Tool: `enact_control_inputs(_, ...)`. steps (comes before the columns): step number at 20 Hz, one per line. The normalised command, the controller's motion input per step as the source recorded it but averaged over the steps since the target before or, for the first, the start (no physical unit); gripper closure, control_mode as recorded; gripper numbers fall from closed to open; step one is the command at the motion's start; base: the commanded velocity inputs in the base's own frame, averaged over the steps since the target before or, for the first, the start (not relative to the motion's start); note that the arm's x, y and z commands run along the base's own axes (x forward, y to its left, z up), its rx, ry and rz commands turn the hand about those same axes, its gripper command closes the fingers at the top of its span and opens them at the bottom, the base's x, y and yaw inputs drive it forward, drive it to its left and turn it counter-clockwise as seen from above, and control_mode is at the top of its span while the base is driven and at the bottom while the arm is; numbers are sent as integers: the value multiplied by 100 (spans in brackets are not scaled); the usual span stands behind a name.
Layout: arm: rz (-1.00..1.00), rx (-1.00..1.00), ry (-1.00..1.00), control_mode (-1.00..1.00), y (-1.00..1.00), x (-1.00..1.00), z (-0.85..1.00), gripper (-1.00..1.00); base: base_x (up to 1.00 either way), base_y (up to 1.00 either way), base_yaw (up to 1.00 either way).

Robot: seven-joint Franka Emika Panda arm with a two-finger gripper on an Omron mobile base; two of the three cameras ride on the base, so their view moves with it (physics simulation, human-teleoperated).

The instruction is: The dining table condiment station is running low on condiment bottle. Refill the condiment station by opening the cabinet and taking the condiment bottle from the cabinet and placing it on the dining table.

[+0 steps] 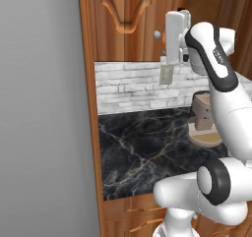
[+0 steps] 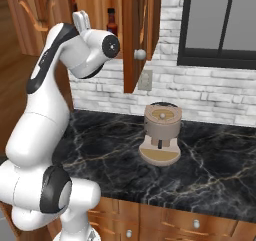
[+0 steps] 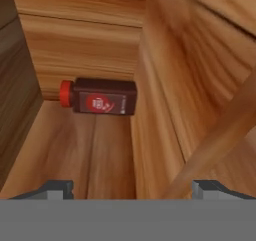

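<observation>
The condiment bottle (image 3: 100,97) stands inside the cabinet (image 2: 141,35), whose right door hangs open; its dark label and red cap (image 2: 112,21) show past the door edge. In the hand view the bottle appears rolled on its side, ahead of my gripper (image 3: 132,187) and a little to the left, with a gap of shelf wood between us. The gripper (image 2: 82,17) is raised to the cabinet's opening and is open, with nothing between its fingers. The cabinet's left door (image 1: 125,19) is closed. The dining table is out of view.
Below the cabinet runs a black marble counter (image 2: 210,160) with a brown coffee machine (image 2: 161,132) on it. A white brick wall with an outlet (image 2: 145,80) backs it. A dark window (image 2: 220,25) is at the right, and a grey wall (image 1: 44,108) at the left.
</observation>
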Motion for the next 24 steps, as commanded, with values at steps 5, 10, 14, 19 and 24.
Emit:
enact_control_inputs(5, 13, -5, -3, -100, 81, -32, 8, -100, 0, 0, 0)
enact_control_inputs(10, 11, -8, -18, -100, 56, -70, 19, -100, 0, 0, 0)
enact_control_inputs(14, 11, -10, -28, -100, 61, -88, 11, -100, 0, 0, 0)
enact_control_inputs(19, 6, -10, -31, -100, 59, -96, 11, -100, 0, 0, 0)
enact_control_inputs(24, 4, -8, -23, -100, 61, -82, 17, -100, 0, 0, 0)
